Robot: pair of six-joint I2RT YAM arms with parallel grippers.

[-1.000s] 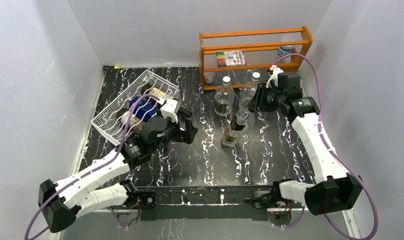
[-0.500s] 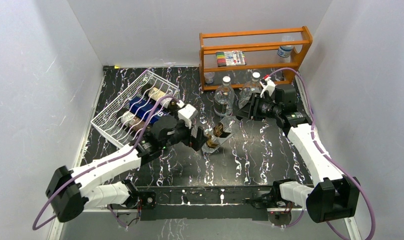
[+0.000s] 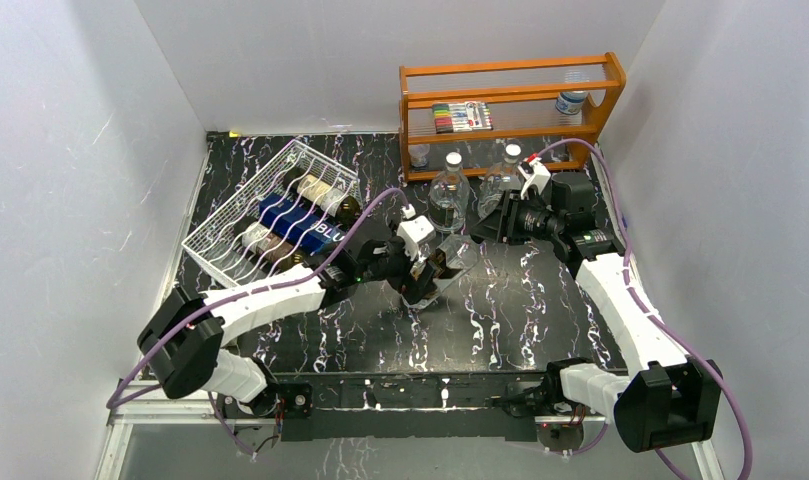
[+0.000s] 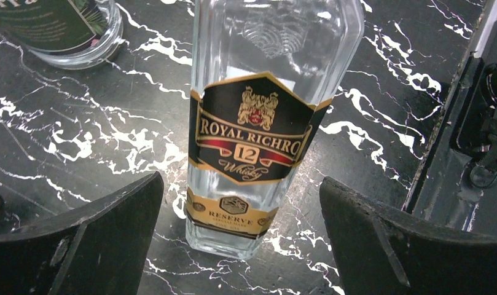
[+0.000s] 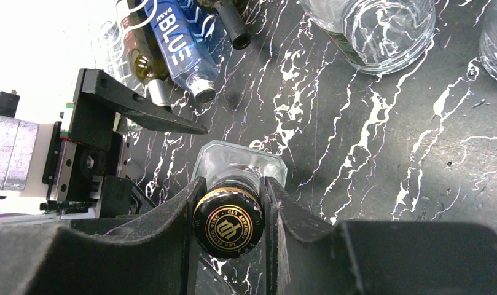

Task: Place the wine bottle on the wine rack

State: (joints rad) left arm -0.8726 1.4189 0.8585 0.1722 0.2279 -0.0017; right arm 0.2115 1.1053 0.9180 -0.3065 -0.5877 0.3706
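Grips the cap of the Royal Richro whisky bottle (image 4: 252,123) with the right gripper (image 5: 232,184), fingers closed tight on it. Spreads the left gripper (image 4: 239,184) fully wide, one finger either side of the labelled body, touching neither side. Holds the bottle's base above the marbled table (image 3: 520,310), right of the white wire wine rack (image 3: 205,245) and apart from it.

Clear glass square bottle (image 4: 252,147): black label, gold border, red band. Flat tabletop (image 4: 80,141): black, white marble veining. Wire-grid rack (image 3: 242,192): white. Wooden shelf (image 3: 520,95): orange. Racked bottle (image 5: 172,31): blue, white lettering.
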